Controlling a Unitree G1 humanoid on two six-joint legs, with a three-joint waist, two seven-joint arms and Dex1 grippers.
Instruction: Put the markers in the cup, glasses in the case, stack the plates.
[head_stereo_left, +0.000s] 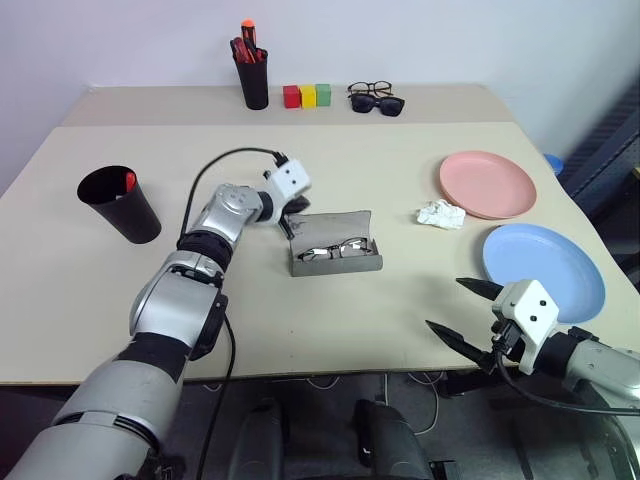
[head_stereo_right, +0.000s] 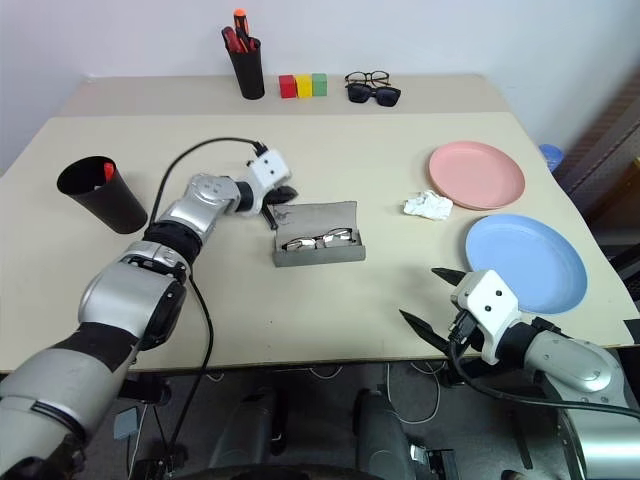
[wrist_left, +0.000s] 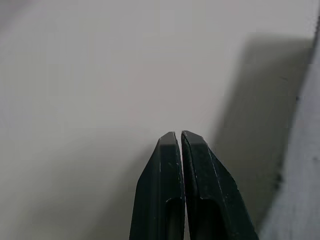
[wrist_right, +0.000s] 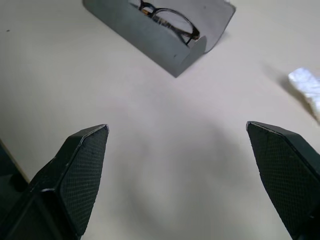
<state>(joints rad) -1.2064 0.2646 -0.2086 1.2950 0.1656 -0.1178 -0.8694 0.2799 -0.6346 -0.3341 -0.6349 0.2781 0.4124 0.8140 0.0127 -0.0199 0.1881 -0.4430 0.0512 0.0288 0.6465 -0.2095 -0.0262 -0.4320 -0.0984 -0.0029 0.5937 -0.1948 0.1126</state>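
The grey case (head_stereo_left: 340, 262) lies open at the table's middle with the wire-frame glasses (head_stereo_left: 335, 249) inside it. My left gripper (head_stereo_left: 291, 222) is shut with nothing between its fingers (wrist_left: 170, 165), right by the left end of the case's raised lid. Near the front edge my right gripper (head_stereo_left: 463, 308) stands open and empty, pointing toward the case (wrist_right: 160, 42) and the glasses (wrist_right: 172, 20). The black cup (head_stereo_left: 120, 205) at the left holds a red-capped marker (head_stereo_left: 130, 180). The pink plate (head_stereo_left: 487, 184) and the blue plate (head_stereo_left: 545, 266) lie apart at the right.
A crumpled white paper (head_stereo_left: 440, 213) lies left of the pink plate. Along the back edge stand a narrow black holder with red-orange markers (head_stereo_left: 252, 72), coloured blocks (head_stereo_left: 306, 95) and two more pairs of glasses (head_stereo_left: 375, 98).
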